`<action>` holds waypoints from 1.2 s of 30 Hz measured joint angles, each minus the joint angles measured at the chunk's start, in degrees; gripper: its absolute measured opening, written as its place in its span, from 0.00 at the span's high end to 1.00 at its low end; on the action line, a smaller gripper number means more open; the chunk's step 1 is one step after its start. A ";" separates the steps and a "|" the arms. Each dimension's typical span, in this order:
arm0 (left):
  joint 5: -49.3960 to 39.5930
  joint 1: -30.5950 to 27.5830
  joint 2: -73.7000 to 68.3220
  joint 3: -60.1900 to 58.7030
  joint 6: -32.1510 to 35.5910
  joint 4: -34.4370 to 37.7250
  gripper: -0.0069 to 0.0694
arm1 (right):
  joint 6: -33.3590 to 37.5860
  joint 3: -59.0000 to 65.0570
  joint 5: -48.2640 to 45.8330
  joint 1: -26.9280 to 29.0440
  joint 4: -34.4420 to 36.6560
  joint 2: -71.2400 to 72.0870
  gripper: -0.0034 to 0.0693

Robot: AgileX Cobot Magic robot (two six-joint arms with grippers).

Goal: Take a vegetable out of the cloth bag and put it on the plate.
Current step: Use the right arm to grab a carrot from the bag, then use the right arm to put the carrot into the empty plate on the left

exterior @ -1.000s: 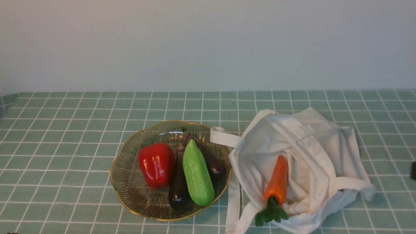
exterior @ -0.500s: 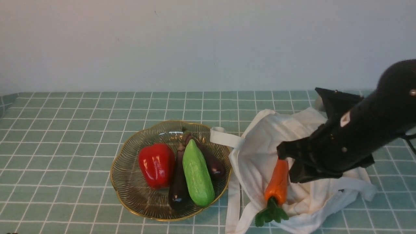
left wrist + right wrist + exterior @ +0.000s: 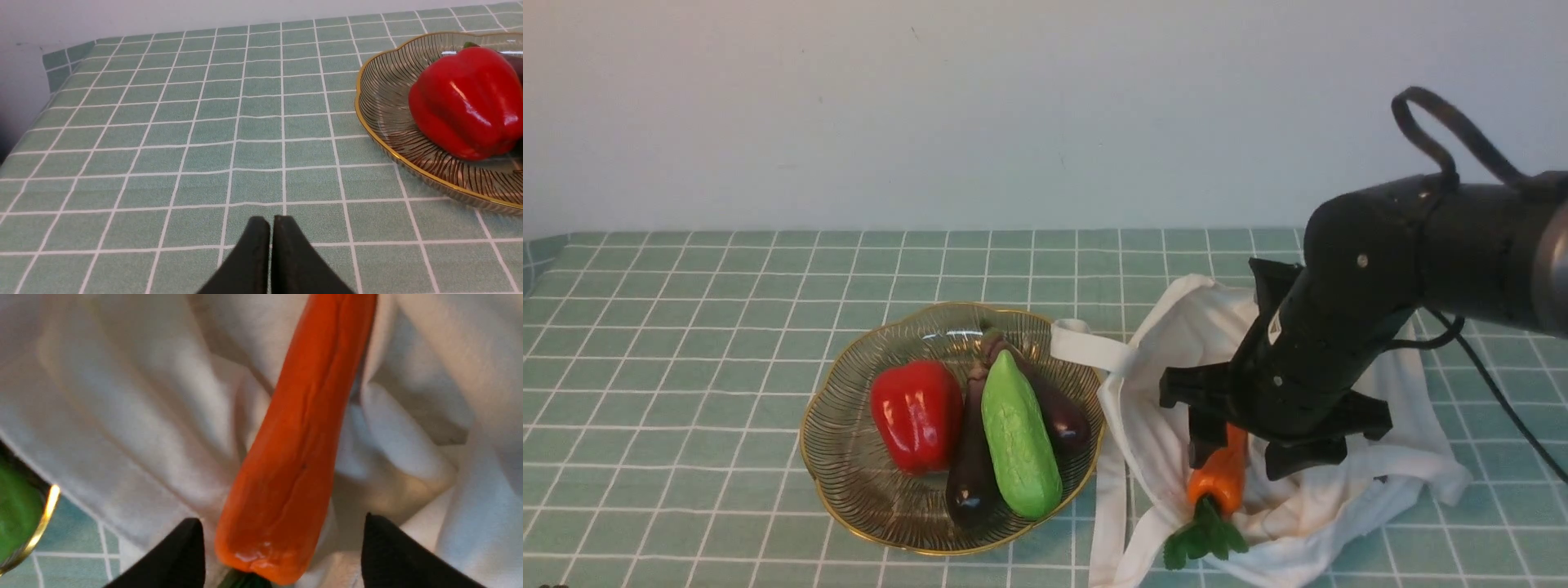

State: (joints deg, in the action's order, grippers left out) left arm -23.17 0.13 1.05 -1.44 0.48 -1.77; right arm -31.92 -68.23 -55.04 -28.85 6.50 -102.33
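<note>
Orange carrot, white bag, green checked tablecloth

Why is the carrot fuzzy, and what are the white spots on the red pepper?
Right wrist view: the carrot fills the frame, slightly out of focus; left wrist view: the white spots on the red pepper are glare off its shiny skin.

R claw spread over carrot on cloth bag; plate w/ red pepper just left.
</note>
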 joint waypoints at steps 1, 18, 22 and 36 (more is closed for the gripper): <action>0.00 0.00 0.00 0.00 0.00 0.00 0.92 | -0.37 -0.04 0.00 0.00 -0.34 -0.55 0.30; 0.00 0.00 0.00 0.00 0.00 0.00 0.92 | 1.89 -0.48 2.76 0.00 -0.13 -6.01 0.50; 0.00 0.00 0.00 0.00 0.00 0.00 0.92 | 3.91 -0.43 0.40 0.00 -0.13 -3.03 0.50; 0.00 0.00 0.00 0.00 0.00 0.00 0.92 | 21.74 -0.75 0.20 -1.98 17.29 14.24 0.50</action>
State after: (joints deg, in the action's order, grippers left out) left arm -23.17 0.13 1.05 -1.44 0.48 -1.77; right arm -10.19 -68.98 -54.83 -30.83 23.78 -88.09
